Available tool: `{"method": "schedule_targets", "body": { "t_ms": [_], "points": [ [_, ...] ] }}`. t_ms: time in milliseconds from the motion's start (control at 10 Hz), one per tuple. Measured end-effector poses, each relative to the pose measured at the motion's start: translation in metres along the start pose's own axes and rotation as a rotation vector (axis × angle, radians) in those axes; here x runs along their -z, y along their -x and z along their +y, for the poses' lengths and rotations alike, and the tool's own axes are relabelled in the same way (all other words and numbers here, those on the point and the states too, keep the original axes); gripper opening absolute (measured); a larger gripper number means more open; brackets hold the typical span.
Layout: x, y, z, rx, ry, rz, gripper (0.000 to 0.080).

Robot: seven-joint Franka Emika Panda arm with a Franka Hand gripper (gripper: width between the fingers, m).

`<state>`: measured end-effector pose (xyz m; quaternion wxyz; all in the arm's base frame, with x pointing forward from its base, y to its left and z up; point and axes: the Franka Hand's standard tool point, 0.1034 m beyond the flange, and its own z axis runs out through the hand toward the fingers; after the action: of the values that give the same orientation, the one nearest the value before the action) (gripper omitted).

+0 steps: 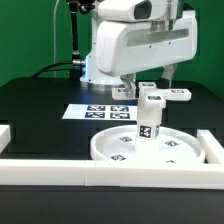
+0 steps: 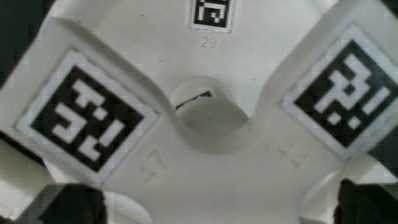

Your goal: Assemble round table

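The large rimmed round disc (image 1: 120, 150) lies flat on the black table. The short cylindrical leg (image 1: 148, 127) stands upright on its middle. The cross-shaped base piece (image 1: 163, 96) rests on the leg's top. In the wrist view the base piece (image 2: 214, 70) fills the picture, with its tagged arms spread apart and the round leg showing between them. My gripper (image 2: 214, 208) is open around one arm of it, and one dark fingertip (image 2: 64, 205) shows at each side. The leg is partly hidden there.
The marker board (image 1: 98, 112) lies flat behind the disc. Long white border rails run along the front (image 1: 100, 172), the exterior view's right (image 1: 211, 146) and left (image 1: 4, 134). The arm's white body (image 1: 135, 45) towers over the back.
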<state>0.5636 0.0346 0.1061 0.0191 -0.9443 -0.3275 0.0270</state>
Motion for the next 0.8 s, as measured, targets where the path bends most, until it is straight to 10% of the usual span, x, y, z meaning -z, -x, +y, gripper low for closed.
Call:
{"method": "schedule_targets", "body": {
  "t_ms": [800],
  "points": [
    [-0.0012, 0.0020, 0.0019, -0.045, -0.001, -0.002, 0.0441]
  ]
}}
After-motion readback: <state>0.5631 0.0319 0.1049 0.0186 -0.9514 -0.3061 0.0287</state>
